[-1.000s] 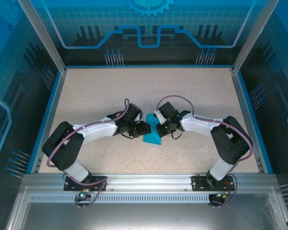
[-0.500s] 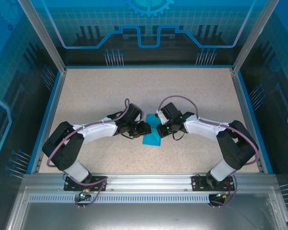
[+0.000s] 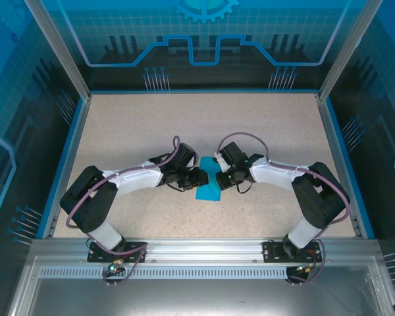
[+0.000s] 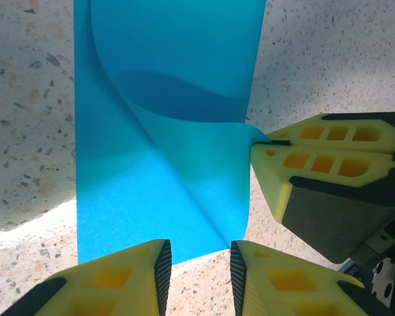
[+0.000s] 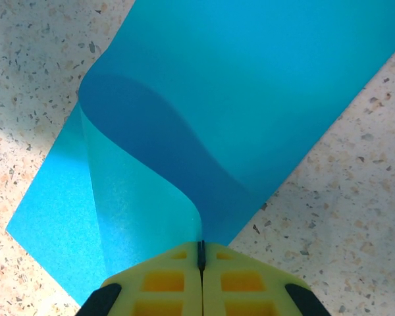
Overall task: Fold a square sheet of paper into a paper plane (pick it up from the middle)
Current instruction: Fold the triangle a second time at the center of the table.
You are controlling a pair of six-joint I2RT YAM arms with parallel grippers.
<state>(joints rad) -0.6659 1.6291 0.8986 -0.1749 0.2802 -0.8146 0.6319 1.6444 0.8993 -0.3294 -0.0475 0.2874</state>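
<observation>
Right wrist: right gripper (image 5: 201, 249) is pinching the floppy square sheet of paper (image 5: 250, 85) by its curled edge; left gripper (image 4: 199, 260) is hovering open.

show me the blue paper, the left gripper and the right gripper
blue paper (image 5: 270, 85), right wrist view, on its flat upper layer
left gripper (image 4: 199, 266), left wrist view, gap between its yellow fingertips
right gripper (image 5: 201, 253), right wrist view, seam between its closed fingertips

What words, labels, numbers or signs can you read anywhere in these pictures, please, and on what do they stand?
None: no word or number can be read anywhere.
The back wall carries a gear drawing and a line pattern, with no letters.
The blue paper is plain.
</observation>
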